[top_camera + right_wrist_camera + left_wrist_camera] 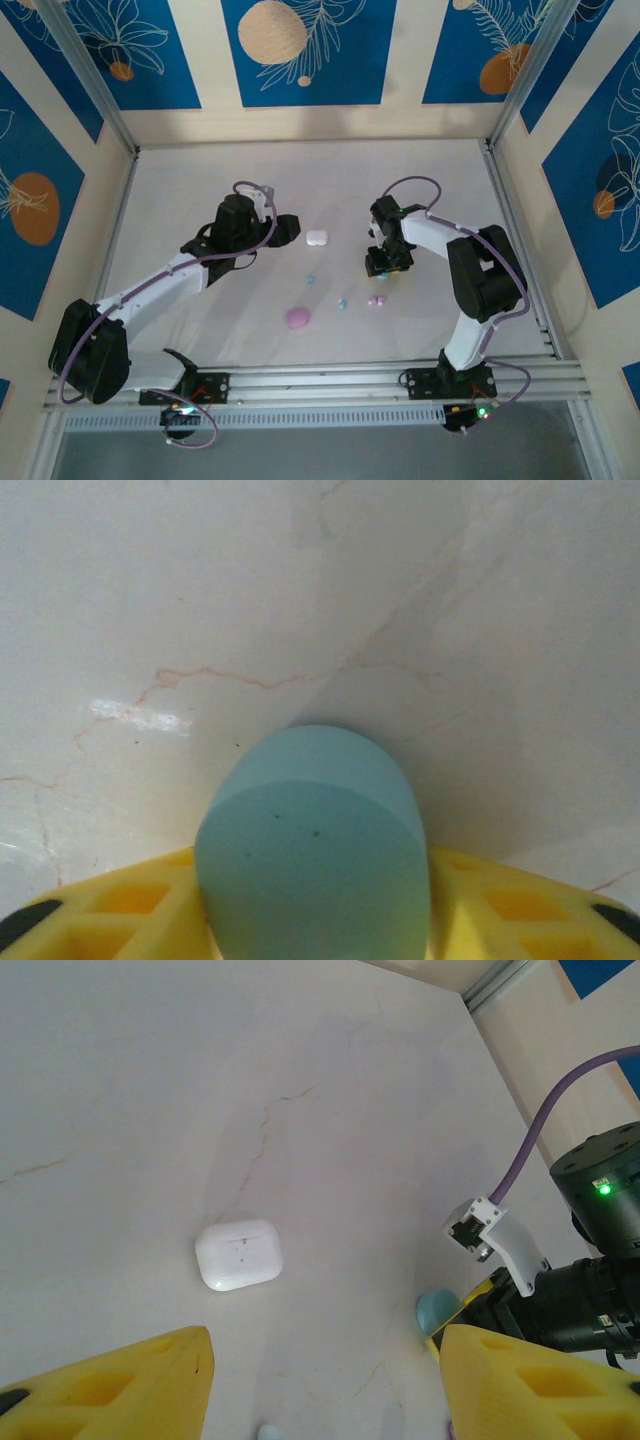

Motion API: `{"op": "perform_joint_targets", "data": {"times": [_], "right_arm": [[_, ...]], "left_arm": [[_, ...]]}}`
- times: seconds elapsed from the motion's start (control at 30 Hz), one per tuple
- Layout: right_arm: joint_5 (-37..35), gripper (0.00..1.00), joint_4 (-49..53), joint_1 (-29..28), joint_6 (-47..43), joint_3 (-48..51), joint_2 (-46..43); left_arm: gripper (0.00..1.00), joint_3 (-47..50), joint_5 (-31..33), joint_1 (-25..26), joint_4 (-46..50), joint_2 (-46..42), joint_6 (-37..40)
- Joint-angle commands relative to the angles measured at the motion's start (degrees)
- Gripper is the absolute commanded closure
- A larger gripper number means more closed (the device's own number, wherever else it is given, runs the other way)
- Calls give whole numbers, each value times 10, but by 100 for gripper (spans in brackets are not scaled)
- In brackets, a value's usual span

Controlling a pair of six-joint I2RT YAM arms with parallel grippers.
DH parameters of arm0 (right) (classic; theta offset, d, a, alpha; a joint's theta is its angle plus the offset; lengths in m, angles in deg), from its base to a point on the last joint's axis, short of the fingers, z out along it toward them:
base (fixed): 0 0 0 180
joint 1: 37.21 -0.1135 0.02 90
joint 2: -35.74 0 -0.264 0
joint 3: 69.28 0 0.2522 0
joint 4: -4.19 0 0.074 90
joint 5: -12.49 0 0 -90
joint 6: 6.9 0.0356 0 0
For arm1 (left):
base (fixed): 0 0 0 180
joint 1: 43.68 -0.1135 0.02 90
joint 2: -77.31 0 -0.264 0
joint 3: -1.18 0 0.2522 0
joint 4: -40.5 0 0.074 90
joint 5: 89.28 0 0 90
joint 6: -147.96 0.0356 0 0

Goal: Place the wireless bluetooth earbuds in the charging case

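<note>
Left fingers (120, 1385): wide apart, near white charging case (238, 1254).
Right fingers (520, 920): clamping teal case (312, 860), right of white charging case.
Earbuds (342, 301): scattered on worktop (450, 180), nearside of white charging case.

A pale marbled table (430, 170) sits inside blue leaf-patterned walls (345, 70).

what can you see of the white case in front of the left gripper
The white case is a small pebble-shaped box with rounded corners, glossy white plastic by its look, with a couple of tiny dark specks on its top face. It looks closed and lies flat on the pale, veined table, touching nothing else. It sits just ahead of the open left gripper, beyond its yellow fingertips.
</note>
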Motion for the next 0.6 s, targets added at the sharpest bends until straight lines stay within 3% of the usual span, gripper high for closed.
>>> {"op": "perform_joint_targets", "data": {"times": [0.0, 0.2, 0.57], "right_arm": [[-1, 54, -40, -9, -19, 7, -3], [7, 60, -86, -31, -51, 34, -78], [178, 60, -269, -72, -181, 110, -342]], "left_arm": [[39, -11, -14, -6, -12, 7, -7], [40, -16, -39, -4, -20, 15, -17], [38, -71, -124, 42, -58, 26, -44]]}}
